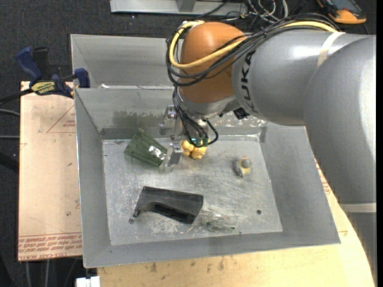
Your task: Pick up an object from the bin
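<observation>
We see our end effector (173, 155) low beside the green block (142, 147) at its three o'clock; we cannot tell its opening. Nothing seems lifted yet.

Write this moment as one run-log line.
gripper | low in bin | between green block and yellow piece | black bracket apart

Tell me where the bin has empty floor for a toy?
The biggest bare bin floor is front right, between the small tan knob, the black angled piece and the right wall. A narrower strip runs along the left wall below the green thing. Crowded at the back: the gripper sits between the green thing and the yellow piece.
</observation>
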